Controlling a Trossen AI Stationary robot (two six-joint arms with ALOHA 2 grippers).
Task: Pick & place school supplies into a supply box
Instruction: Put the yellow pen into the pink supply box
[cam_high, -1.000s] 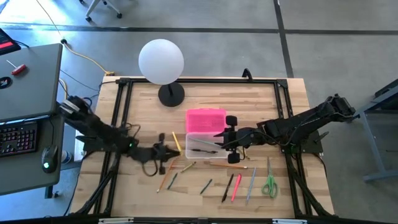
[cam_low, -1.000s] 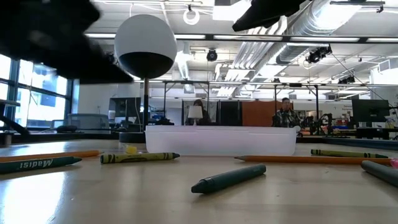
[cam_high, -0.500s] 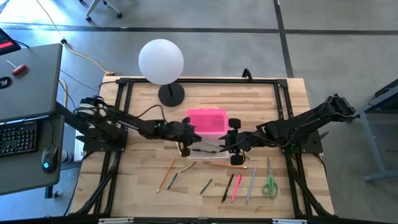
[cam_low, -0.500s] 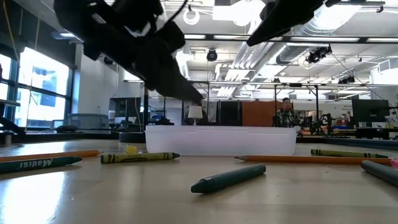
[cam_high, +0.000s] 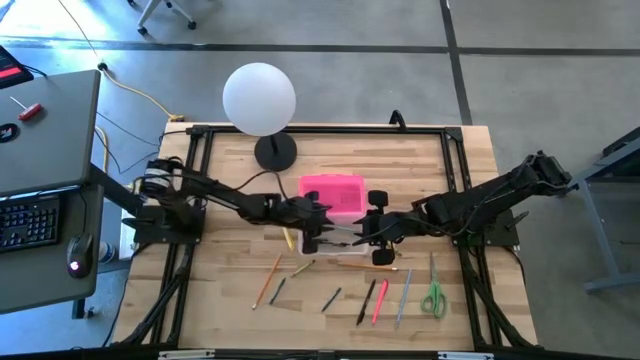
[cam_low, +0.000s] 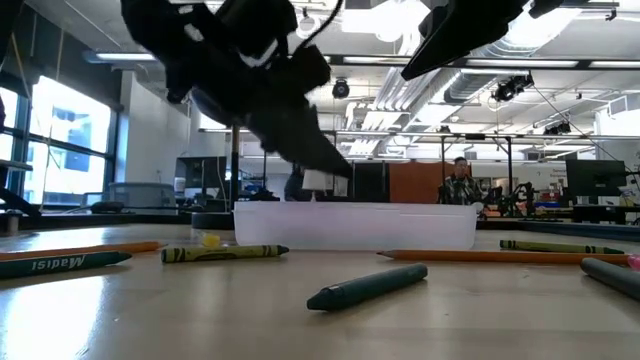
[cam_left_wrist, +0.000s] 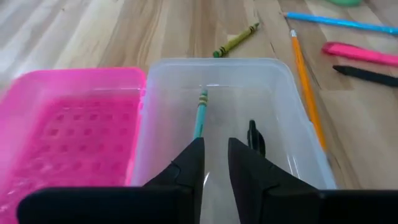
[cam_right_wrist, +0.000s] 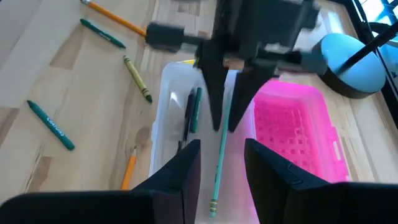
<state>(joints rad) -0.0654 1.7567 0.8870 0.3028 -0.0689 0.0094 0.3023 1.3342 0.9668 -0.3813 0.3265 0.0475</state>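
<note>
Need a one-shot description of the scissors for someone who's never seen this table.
Find the white globe lamp at the back of the wooden table, then cross to the opposite edge, towards the right arm's side. A loose row of pens lies there; the scissors are the last item, just past a light-blue pencil. They alone have two green loop handles; their neighbours are plain thin sticks.

Clear supply box (cam_high: 325, 240) open at table centre, pink lid (cam_high: 332, 192) lying flat beside it on the far side, touching. Inside: teal pencil (cam_left_wrist: 200, 116), dark pen (cam_left_wrist: 252, 133). Loose on the wood nearer the front: orange pencil (cam_high: 265, 281), green crayons (cam_high: 304, 268), black pen (cam_high: 366, 300), pink pen (cam_high: 380, 301), light-blue pencil (cam_high: 403, 298), green-handled scissors (cam_high: 433, 298).
</note>
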